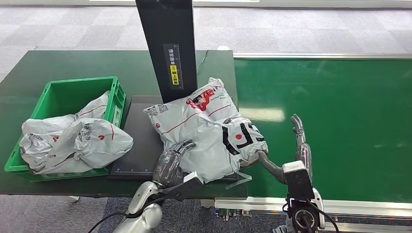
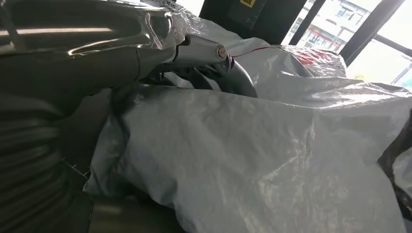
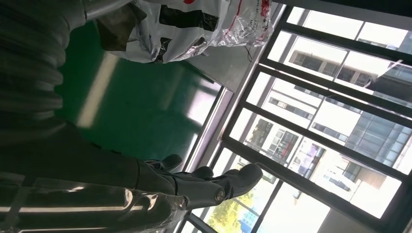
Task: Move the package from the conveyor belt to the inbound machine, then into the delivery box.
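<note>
head overhead, wrists close, sharing package [image 1: 209, 131]

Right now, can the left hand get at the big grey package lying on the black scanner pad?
Probably yes. The left hand already grips the package, fingers closed on its near edge, with nothing between them. The right hand touches its other side.

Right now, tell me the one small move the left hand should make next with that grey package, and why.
Probably move the gripped grey package left, toward the green box. The hand grips the package's near edge, while the right hand is beside its other end, fingers spread. The package lies partly on the black inbound machine, not yet in the green delivery box.
</note>
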`<control>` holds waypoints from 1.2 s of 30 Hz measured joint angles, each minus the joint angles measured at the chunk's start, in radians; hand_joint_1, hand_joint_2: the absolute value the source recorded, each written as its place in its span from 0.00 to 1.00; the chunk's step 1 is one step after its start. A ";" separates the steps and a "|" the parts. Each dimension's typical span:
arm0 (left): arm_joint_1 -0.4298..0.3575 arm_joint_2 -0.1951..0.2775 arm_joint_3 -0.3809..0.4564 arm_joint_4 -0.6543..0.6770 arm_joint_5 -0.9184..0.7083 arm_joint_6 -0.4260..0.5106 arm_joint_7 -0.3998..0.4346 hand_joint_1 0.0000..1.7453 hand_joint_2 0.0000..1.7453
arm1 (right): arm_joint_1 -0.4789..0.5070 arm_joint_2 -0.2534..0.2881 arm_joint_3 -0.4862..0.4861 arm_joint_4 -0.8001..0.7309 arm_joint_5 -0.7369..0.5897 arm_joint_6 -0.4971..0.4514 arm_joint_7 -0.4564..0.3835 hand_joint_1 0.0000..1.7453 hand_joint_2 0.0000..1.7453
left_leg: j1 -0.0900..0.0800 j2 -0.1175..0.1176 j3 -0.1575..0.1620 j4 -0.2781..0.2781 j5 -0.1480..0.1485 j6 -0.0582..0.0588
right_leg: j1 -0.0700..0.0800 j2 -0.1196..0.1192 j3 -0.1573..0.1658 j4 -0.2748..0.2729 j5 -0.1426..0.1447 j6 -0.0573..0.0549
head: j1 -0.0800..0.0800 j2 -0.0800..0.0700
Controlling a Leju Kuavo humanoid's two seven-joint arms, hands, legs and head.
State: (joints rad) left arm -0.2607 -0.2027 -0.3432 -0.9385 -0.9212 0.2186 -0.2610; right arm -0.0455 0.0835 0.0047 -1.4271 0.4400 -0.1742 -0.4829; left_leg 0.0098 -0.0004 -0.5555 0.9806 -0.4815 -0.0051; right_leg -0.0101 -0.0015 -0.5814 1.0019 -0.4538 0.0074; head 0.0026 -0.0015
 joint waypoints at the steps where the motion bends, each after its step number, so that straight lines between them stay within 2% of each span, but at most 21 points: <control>1: 0.002 0.000 0.003 0.000 0.000 0.003 -0.003 0.94 1.00 | 0.000 0.000 0.000 0.000 0.001 0.001 0.000 0.00 1.00 | 0.000 0.000 0.000 0.000 0.000 0.000 | 0.000 0.000 0.000 0.000 0.000 0.000 | 0.000 0.000; 4: 0.009 -0.001 0.010 -0.005 0.001 0.018 -0.020 1.00 1.00 | 0.000 0.000 0.000 0.000 0.001 0.002 0.000 0.00 1.00 | 0.000 0.000 0.000 0.000 0.000 0.000 | 0.000 0.000 0.000 0.000 0.000 0.000 | 0.000 0.000; 15: 0.045 -0.002 0.039 -0.085 0.075 0.098 -0.113 1.00 1.00 | 0.003 0.000 0.000 0.000 0.003 0.004 0.000 0.00 1.00 | 0.000 0.000 0.000 0.000 0.000 0.000 | 0.000 0.000 0.000 0.000 0.000 0.000 | 0.000 0.000; 18: 0.060 -0.002 0.050 -0.124 0.119 0.145 -0.162 1.00 1.00 | 0.003 0.000 0.000 0.000 0.003 0.006 0.000 0.00 1.00 | 0.000 0.000 0.000 0.000 0.000 0.000 | 0.000 0.000 0.000 0.000 0.000 0.000 | 0.000 0.000; 21: 0.074 -0.003 0.057 -0.171 0.177 0.215 -0.250 1.00 1.00 | 0.003 0.000 -0.001 0.000 0.003 0.010 0.000 0.00 1.00 | 0.000 0.000 0.000 0.000 0.000 0.000 | 0.000 0.000 0.000 0.000 0.000 0.000 | 0.000 0.000; 25: 0.095 -0.005 0.058 -0.248 0.248 0.309 -0.382 1.00 1.00 | 0.003 0.000 -0.001 0.000 0.003 0.017 0.001 0.00 1.00 | 0.000 0.000 0.000 0.000 0.000 0.000 | 0.000 0.000 0.000 0.000 0.000 0.000 | 0.000 0.000; 27: 0.107 -0.004 0.051 -0.295 0.278 0.352 -0.421 1.00 1.00 | 0.003 0.000 -0.001 0.000 0.003 0.018 0.002 0.00 1.00 | 0.000 0.000 0.000 0.000 0.000 0.000 | 0.000 0.000 0.000 0.000 0.000 0.000 | 0.000 0.000; 31: 0.131 0.008 0.025 -0.403 0.275 0.393 -0.434 1.00 1.00 | 0.003 0.000 -0.001 0.000 -0.003 0.018 0.003 0.00 1.00 | 0.000 0.000 0.000 0.000 0.000 0.000 | 0.000 0.000 0.000 0.000 0.000 0.000 | 0.000 0.000; 36: 0.169 0.011 0.050 -0.621 0.092 0.404 -0.437 1.00 1.00 | 0.010 -0.004 -0.001 0.000 -0.016 0.015 0.001 0.00 1.00 | 0.000 0.000 0.000 0.000 0.000 0.000 | 0.000 0.000 0.000 0.000 0.000 0.000 | 0.000 0.000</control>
State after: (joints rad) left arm -0.0920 -0.1920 -0.2932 -1.5597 -0.8292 0.6225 -0.6978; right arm -0.0356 0.0799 0.0038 -1.4267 0.4236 -0.1595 -0.4816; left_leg 0.0099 -0.0003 -0.5559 0.9804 -0.4815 -0.0051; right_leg -0.0100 -0.0015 -0.5815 1.0019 -0.4539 0.0074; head 0.0028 -0.0015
